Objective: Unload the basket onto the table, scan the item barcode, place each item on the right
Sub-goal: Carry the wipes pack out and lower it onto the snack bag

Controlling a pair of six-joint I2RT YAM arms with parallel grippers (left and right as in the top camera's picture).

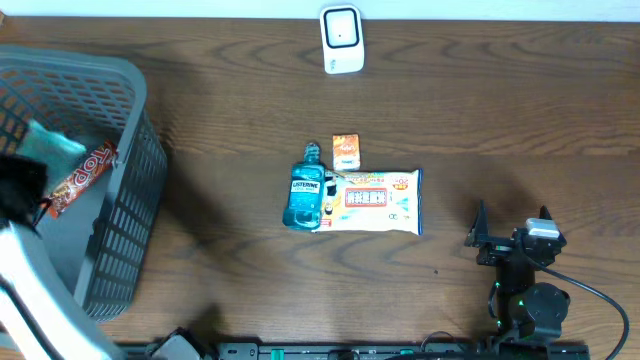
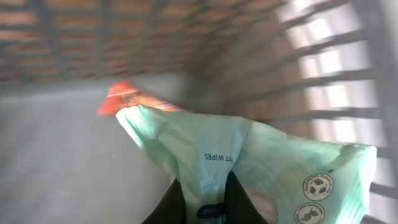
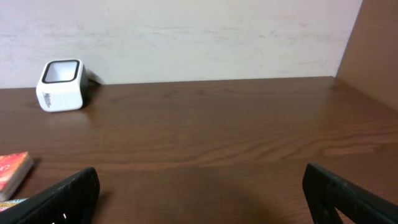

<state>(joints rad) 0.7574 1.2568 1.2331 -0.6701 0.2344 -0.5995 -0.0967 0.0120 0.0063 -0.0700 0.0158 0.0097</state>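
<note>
At the overhead view's left edge, inside the grey basket [image 1: 125,190], the left gripper [image 2: 204,190] pinches a green wipes pack [image 2: 267,162], a red snack packet [image 2: 121,96] lying beside it. Pick-up is in hand; next, I judge, lift it clear and turn its barcode to the scanner [image 1: 341,40], top centre. Lower right, the right gripper [image 3: 205,199] gapes empty.

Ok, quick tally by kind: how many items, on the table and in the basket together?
Soft packs: 2, white pack on the table, green wipes pack in the basket
Mouthwash bottle: 1
Small orange box: 1
Red snack pack: 1
Total: 5
</note>
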